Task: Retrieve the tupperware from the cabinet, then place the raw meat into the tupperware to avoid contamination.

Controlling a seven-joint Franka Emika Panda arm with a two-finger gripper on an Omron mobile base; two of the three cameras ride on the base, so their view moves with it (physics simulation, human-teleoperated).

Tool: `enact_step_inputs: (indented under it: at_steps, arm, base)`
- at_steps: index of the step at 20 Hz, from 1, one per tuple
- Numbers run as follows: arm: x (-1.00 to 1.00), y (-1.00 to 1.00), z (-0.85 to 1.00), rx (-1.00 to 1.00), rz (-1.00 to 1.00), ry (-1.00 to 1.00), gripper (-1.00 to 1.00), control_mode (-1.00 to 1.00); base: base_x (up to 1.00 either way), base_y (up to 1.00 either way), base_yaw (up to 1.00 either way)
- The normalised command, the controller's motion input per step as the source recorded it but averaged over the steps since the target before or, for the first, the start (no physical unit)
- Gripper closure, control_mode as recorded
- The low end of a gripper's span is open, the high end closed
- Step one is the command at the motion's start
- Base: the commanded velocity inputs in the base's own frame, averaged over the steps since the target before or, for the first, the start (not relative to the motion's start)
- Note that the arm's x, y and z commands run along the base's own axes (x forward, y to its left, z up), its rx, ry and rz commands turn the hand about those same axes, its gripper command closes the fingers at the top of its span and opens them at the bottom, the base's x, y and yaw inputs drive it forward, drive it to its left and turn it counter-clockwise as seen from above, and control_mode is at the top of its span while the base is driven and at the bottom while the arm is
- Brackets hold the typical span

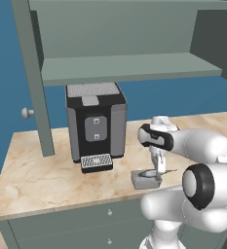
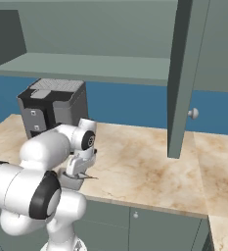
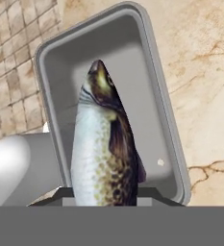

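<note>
I'm holding the fish [image 3: 105, 144] pinched in the fingers [image 1: 157, 168], hovering over the container [image 3: 147, 96] on the table [image 1: 37, 170]. Next: lower slightly, release inside.

i see a counter [image 1: 42, 165] that looks like smooth stone, pale with brown veins. the tupperware [image 3: 147, 86] looks like smooth grey plastic, a bit shiny. the raw meat [image 3: 104, 149] has wet-looking skin, silvery on one side, brown and spotty on the other. the cabinet [image 1: 124, 68] looks painted and matt. the coffee machine [image 1: 95, 124] looks like dull black and grey plastic.
</note>
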Motion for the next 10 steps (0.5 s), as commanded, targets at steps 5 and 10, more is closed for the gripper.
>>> enact_step_inputs:
  at_steps: [5,10]
  arm:
    - [0.00,0.00,-0.10,-0.06,0.00,0.00,1.00,-1.00]
    - [-0.03,0.02,-0.02,-0.06,0.00,-0.01,1.00,-1.00]
  base:
    - [0.00,0.00,0.00]
    - [0.00,0.00,0.00]
